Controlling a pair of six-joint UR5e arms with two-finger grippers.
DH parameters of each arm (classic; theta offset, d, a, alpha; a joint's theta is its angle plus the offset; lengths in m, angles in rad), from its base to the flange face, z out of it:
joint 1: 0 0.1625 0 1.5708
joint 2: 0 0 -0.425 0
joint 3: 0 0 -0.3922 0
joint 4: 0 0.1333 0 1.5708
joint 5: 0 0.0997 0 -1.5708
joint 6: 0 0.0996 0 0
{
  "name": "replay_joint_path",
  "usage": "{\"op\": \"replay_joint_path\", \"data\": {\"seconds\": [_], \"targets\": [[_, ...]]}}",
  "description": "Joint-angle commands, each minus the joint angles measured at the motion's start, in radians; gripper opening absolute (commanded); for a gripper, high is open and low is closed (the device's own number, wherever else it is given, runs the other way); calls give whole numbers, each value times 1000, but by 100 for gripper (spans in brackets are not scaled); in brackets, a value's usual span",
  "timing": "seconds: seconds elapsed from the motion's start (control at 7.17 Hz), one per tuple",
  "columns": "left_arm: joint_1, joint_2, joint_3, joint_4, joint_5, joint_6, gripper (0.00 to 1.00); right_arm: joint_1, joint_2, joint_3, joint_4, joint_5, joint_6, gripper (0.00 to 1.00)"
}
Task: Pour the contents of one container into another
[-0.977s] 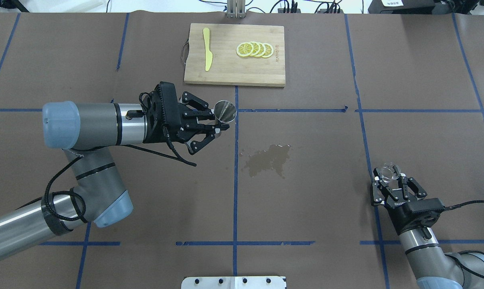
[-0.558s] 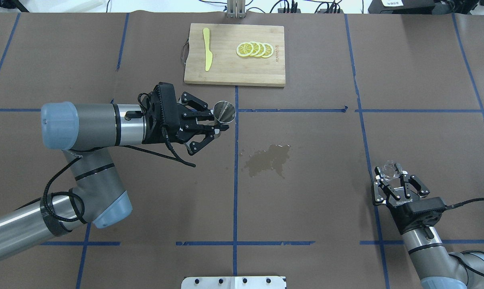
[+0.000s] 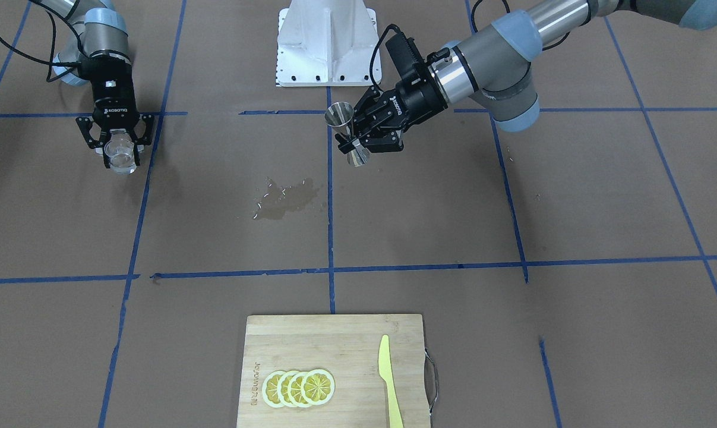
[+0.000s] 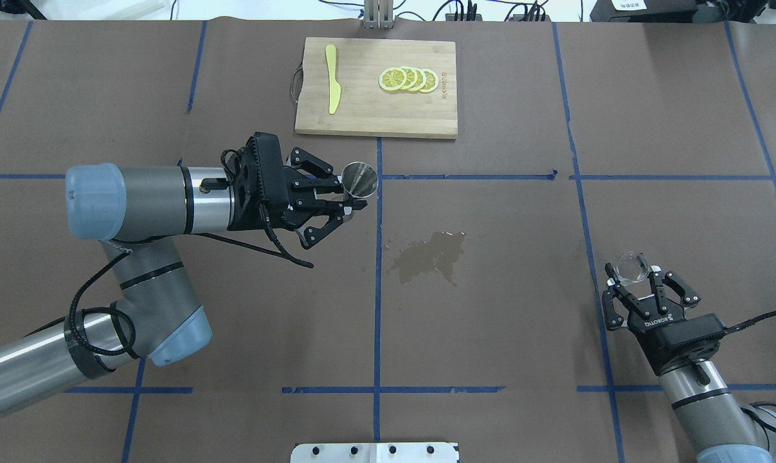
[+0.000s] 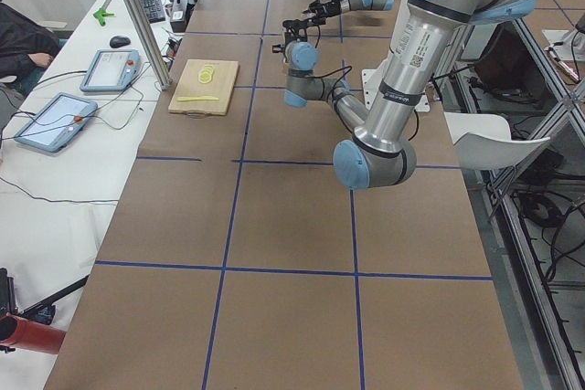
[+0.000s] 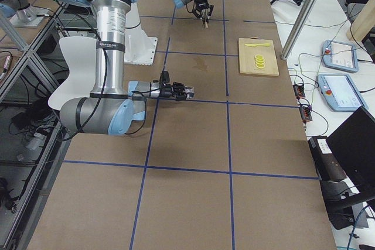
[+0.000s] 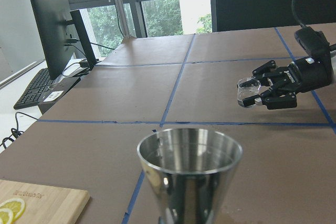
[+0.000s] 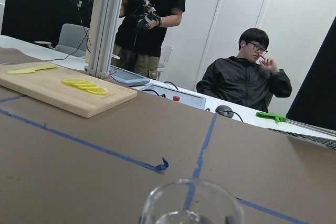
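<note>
We are lifting our right gripper (image 4: 633,280) slightly. The beaker (image 4: 632,266) in it is tipping slightly off upright, its rim showing rounder.

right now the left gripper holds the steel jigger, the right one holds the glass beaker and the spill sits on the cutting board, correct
No: the spill sits on the brown table cover, short of the cutting board, as the overhead exterior view shows. The left gripper does hold the steel jigger, the right gripper the glass beaker.
</note>
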Motion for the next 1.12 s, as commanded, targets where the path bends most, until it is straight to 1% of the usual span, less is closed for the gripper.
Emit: {"op": "replay_joint_path", "data": {"seconds": [0.0, 0.14, 0.28, 0.42, 0.56, 0.7, 0.84, 0.98], "targets": [[0, 0, 0, 0, 0, 0, 0, 6, 66, 11, 21, 12, -14, 0], [0, 0, 0, 0, 0, 0, 0, 9, 109, 11, 19, 12, -14, 0], [0, 2, 2, 0, 0, 2, 0, 11, 111, 11, 13, 12, -17, 0], [0, 2, 2, 0, 0, 2, 0, 24, 110, 12, -2, 18, -61, 0], [0, 0, 2, 0, 0, 2, 0, 35, 111, 32, -10, 35, -169, 0], [0, 2, 2, 0, 0, 2, 0, 40, 110, 66, -11, 45, -179, 0], [0, 2, 2, 0, 0, 2, 0, 79, 111, 89, -52, 93, -182, 0], [0, 2, 2, 0, 0, 2, 0, 121, 113, 153, -144, 154, -182, 0]]}}
